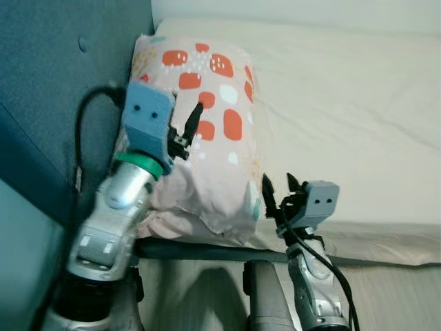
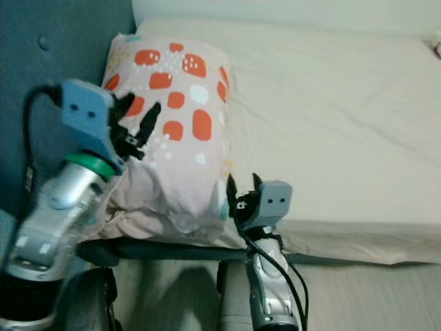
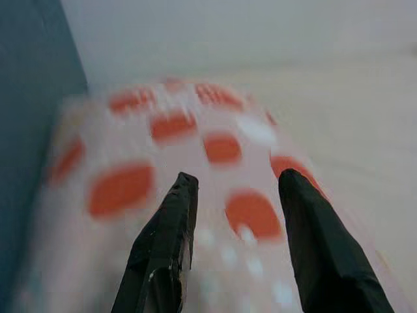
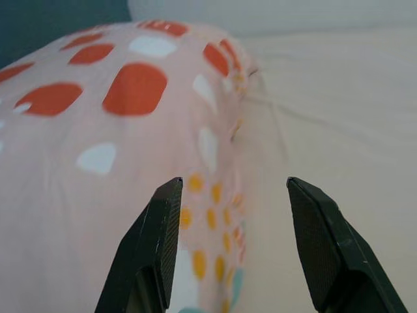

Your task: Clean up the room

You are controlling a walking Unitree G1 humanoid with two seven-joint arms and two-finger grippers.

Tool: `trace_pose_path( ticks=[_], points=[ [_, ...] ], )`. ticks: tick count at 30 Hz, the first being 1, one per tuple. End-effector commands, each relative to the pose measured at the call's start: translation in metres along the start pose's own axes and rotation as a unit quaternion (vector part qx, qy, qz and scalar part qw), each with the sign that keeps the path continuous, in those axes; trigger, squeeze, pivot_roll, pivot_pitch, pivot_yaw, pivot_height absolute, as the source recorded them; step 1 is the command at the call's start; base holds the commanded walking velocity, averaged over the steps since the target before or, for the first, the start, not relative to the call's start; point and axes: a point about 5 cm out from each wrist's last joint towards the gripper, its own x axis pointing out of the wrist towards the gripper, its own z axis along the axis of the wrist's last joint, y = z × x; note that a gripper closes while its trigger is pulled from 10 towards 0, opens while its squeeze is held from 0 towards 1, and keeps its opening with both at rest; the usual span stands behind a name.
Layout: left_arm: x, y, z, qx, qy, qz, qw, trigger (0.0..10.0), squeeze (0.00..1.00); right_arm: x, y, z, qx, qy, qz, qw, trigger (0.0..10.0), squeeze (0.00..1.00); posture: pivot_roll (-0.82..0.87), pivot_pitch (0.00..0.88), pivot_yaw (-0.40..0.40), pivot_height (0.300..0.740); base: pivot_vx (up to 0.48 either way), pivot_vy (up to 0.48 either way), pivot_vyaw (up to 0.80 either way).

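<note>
A: What is seen at the far left?

B: A dark teal padded headboard is seen there, with a black cable looped in front of it and run down along the left arm.

A: How is that arm posed?

B: It is raised steeply from the lower left, with the silver forearm angled up and the blue-grey wrist housing held against the left side of the pillow. The left gripper is pointed up and to the right over the pillow's patterned face. Its jaws are spread apart, and nothing is held between them; in the left wrist view the two black fingers are seen parted above the blurred orange spots.

A: Where is the pillow placed?

B: It is laid flat at the head of the bed, alongside the headboard, on the cream sheet. Orange and white blotches are printed on its pink cover, with small yellow dots near its right edge.

A: And the right arm?

B: It is raised nearly upright from below, at the bed's near edge. The right gripper is held just beside the pillow's lower right corner. Its jaws are released and wide; in the right wrist view the pillow's edge and the sheet are seen between them, and nothing is grasped.
</note>
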Motion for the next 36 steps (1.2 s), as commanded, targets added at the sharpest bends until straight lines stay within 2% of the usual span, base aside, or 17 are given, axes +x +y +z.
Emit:
trace_pose_path(
  ticks=[1,2,5,6,7,10,12,16,18,21,22,23,29,36],
  points=[
    [0.000,0.000,-0.002,-0.005,0.003,0.008,1.000,10.0,0.00,-0.002,-0.007,0.005,-0.013,-0.013,-0.016,1.000,10.0,0.00,-0.09,0.031,0.011,0.586,0.000,0.000,0.00],
    [0.003,0.004,-0.001,-0.013,0.006,0.018,1.000,10.0,0.00,0.001,-0.013,0.013,-0.031,-0.032,-0.026,0.999,10.0,0.00,-0.09,0.028,0.014,0.596,0.000,0.000,0.00],
    [0.004,0.008,-0.002,-0.016,0.012,0.025,0.999,10.0,0.00,0.003,-0.016,0.017,-0.041,-0.043,-0.034,0.998,10.0,0.00,-0.09,0.028,0.014,0.606,0.000,0.000,0.00],
    [0.005,0.010,-0.005,-0.018,0.020,0.031,0.999,10.0,0.00,0.007,-0.019,0.022,-0.062,-0.056,-0.043,0.996,10.0,0.00,-0.09,0.028,0.020,0.611,0.000,0.000,0.00],
    [0.005,0.010,-0.005,-0.018,0.020,0.031,0.999,10.0,0.00,0.007,-0.019,0.022,-0.062,-0.056,-0.043,0.996,10.0,0.00,-0.09,0.028,0.020,0.611,0.000,0.000,0.00],
    [0.006,0.024,-0.014,0.008,0.040,0.042,0.998,10.0,0.00,0.021,-0.031,0.041,-0.105,-0.099,-0.075,0.987,10.0,0.00,-0.09,0.025,0.031,0.626,0.000,0.000,0.00],
    [0.006,0.031,-0.018,0.021,0.045,0.046,0.998,10.0,0.00,0.025,-0.032,0.046,-0.110,-0.107,-0.076,0.985,10.0,0.00,-0.09,0.022,0.032,0.636,0.000,0.000,0.00],
    [0.006,0.037,-0.021,0.035,0.049,0.045,0.997,10.0,0.00,0.026,-0.031,0.046,-0.114,-0.107,-0.069,0.985,10.0,0.00,-0.08,0.023,0.027,0.646,0.000,0.000,0.00],
    [0.003,0.036,-0.025,0.036,0.057,0.035,0.997,10.0,0.00,0.025,-0.029,0.043,-0.116,-0.100,-0.062,0.986,10.0,0.00,-0.08,0.024,0.024,0.656,0.000,0.000,0.00],
    [0.000,0.025,-0.039,-0.007,0.095,0.011,0.995,10.0,0.00,0.024,-0.028,0.038,-0.112,-0.090,-0.057,0.988,10.0,0.00,-0.08,0.025,0.023,0.671,0.000,0.000,0.00],
    [0.000,0.025,-0.039,-0.007,0.095,0.011,0.995,10.0,0.00,0.024,-0.028,0.038,-0.112,-0.090,-0.057,0.988,10.0,0.00,-0.08,0.025,0.023,0.671,0.000,0.000,0.00],
    [-0.003,0.015,-0.048,-0.012,0.110,0.004,0.994,10.0,0.00,0.025,-0.029,0.037,-0.114,-0.088,-0.060,0.988,10.0,0.00,-0.09,0.027,0.024,0.681,0.000,0.000,0.00],
    [-0.004,-0.001,-0.051,-0.002,0.108,-0.022,0.994,10.0,0.00,0.028,-0.036,0.037,-0.115,-0.086,-0.072,0.987,10.0,0.00,-0.09,0.028,0.018,0.701,0.000,0.000,0.00],
    [-0.002,-0.003,-0.049,0.004,0.093,-0.048,0.995,10.0,0.00,0.026,-0.036,0.031,-0.108,-0.071,-0.077,0.989,10.0,0.00,-0.09,0.030,0.017,0.721,0.000,0.000,0.00]
  ],
)
